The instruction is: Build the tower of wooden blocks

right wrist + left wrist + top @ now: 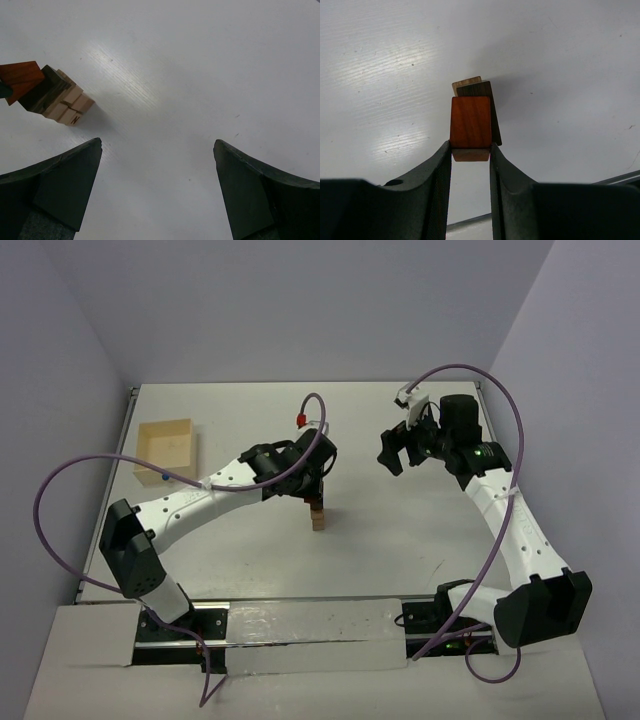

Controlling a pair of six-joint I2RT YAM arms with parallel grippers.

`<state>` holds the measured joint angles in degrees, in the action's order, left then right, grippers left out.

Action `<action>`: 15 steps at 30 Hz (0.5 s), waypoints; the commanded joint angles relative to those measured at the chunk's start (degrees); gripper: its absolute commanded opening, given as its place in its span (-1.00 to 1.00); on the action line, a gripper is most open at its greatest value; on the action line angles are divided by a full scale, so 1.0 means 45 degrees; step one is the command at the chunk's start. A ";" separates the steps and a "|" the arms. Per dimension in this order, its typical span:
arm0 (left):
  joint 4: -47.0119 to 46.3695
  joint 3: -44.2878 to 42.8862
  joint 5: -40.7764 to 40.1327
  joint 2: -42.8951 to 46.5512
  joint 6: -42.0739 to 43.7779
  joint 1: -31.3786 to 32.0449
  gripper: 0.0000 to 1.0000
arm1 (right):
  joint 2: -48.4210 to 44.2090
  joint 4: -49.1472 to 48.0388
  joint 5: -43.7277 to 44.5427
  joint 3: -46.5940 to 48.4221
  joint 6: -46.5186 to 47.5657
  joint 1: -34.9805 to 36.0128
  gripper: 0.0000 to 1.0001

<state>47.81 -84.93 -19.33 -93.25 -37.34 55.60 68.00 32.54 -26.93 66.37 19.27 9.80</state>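
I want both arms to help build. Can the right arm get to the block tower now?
Probably its side, yes: bare table lies between the open right gripper and the tower. The top looks blocked, since the left gripper holds an orange-brown block there.

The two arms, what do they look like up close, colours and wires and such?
The left arm and right arm have white tube-like links with small dark dots, joined by chunky black joints. A purple cable loops along each. The left gripper and right gripper each have two dark, curved fingers.
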 commanded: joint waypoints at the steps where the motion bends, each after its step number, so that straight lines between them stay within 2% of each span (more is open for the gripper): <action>1: -0.0237 -0.0902 -0.0271 -0.0173 -0.0161 0.0144 -1.00 | -0.0516 -0.0414 -0.0283 -0.0137 -0.0155 -0.0105 0.99; 15: -0.0254 -0.1128 -0.0020 -0.0594 -0.0041 0.0203 -0.86 | -0.0619 -0.0375 -0.0344 -0.0187 -0.0199 -0.0138 0.99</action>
<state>47.74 -87.37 -19.31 -95.25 -37.32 56.11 67.39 32.58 -27.73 65.93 18.87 9.69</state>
